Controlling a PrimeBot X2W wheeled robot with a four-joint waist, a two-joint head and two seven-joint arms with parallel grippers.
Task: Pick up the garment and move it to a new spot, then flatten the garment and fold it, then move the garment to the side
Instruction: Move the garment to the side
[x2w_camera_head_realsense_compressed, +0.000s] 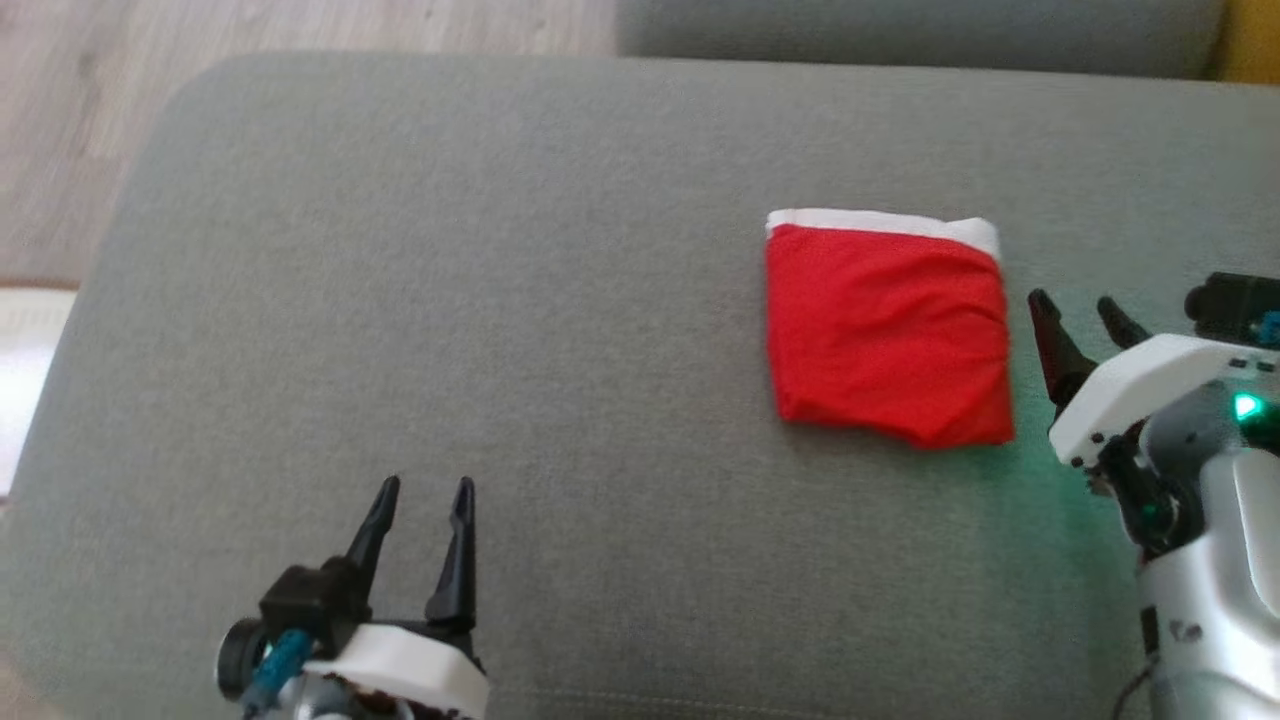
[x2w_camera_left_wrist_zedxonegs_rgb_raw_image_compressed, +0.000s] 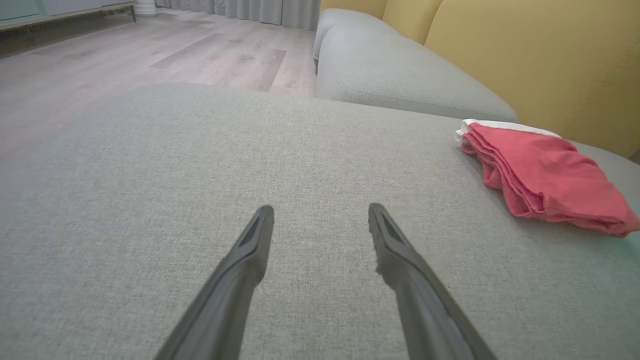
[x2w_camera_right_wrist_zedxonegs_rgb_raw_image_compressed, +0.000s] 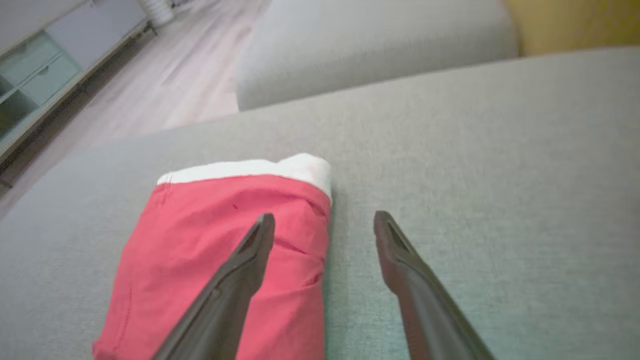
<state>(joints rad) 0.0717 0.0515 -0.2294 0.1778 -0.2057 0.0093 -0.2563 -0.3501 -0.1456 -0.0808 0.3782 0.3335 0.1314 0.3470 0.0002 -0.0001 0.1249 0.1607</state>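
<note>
Pale wood floor (x2w_camera_head_realsense_compressed: 90, 120) lies beyond the left edge of the grey sofa seat (x2w_camera_head_realsense_compressed: 500, 300). My left pincer (x2w_camera_head_realsense_compressed: 427, 485) hangs spread over bare fabric. The folded red garment (x2w_camera_head_realsense_compressed: 885, 335) lies right of centre, with my right pincer (x2w_camera_head_realsense_compressed: 1070, 300) spread just beside it, perhaps over its edge.

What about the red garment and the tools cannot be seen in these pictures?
Head view: the folded garment hides its inner layers and underside.
Right wrist view: the bottom edge cuts off the garment's near end; a finger of the right tool covers part.
Left wrist view: the right edge cuts the garment's corner.
Head view: the bottom edge cuts off the base of the left tool.
</note>
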